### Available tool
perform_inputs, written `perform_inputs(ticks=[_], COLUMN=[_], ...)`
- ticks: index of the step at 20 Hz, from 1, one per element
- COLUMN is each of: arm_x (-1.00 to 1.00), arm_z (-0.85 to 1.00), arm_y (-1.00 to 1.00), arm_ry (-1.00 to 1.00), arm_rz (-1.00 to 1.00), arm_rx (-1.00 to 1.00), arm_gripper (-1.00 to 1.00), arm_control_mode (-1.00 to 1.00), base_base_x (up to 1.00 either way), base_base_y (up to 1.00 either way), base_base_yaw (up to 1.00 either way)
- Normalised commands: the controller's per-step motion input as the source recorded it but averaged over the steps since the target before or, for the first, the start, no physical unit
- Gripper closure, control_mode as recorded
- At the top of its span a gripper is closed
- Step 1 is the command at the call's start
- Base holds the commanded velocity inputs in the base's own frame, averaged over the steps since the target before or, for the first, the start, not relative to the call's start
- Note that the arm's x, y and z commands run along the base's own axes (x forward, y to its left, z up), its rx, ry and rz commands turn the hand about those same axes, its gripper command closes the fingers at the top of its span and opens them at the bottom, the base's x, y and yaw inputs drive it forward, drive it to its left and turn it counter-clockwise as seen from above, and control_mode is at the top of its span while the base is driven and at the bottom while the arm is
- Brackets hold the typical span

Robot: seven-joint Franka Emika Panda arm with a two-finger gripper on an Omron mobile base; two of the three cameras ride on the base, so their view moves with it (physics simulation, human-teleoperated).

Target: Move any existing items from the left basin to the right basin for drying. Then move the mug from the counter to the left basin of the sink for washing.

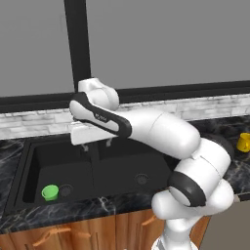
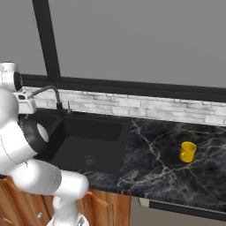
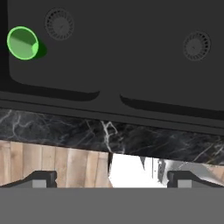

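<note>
Reaching the green cup point(image 3: 22, 43) called for swinging the hand toward the upper left of the hand view, then descending squarely over its rim. The gripper point(image 3: 112, 178) stood fully open and empty, well apart from the cup, which sat beside the left basin's point(image 3: 65, 65) drain.

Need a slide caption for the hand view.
Hand camera above the sink: green cup in the left basin, right basin bare, jaws open.

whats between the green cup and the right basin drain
In the left base view, from the green cup: the left basin's own drain, then the central divider, then the right basin drain.
</note>
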Motion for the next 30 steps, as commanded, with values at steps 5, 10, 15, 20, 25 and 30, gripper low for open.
perform_inputs(ticks=[5,10,15,20,25,30], arm_x=[0.0,0.0,0.0,0.0,0.0,0.04], arm_z=[-0.2,-0.18,-0.24,-0.28,-0.31,-0.3], arm_y=[0.47,0.4,0.3,0.25,0.19,0.22], arm_ry=[0.0,0.0,0.0,-0.02,-0.1,-0.03], arm_rz=[0.0,0.0,0.0,0.0,0.0,0.0], arm_rx=[-0.05,-0.04,-0.02,-0.03,-0.05,-0.03], arm_gripper=[-1.0,-1.0,-1.0,-1.0,-1.0,-1.0], arm_control_mode=[-1.0,-1.0,-1.0,-1.0,-1.0,-1.0], base_base_x=[0.0,0.0,0.0,0.0,0.0,0.0], base_base_y=[0.0,0.0,0.0,0.0,0.0,0.0], base_base_yaw=[0.0,0.0,0.0,0.0,0.0,0.0])
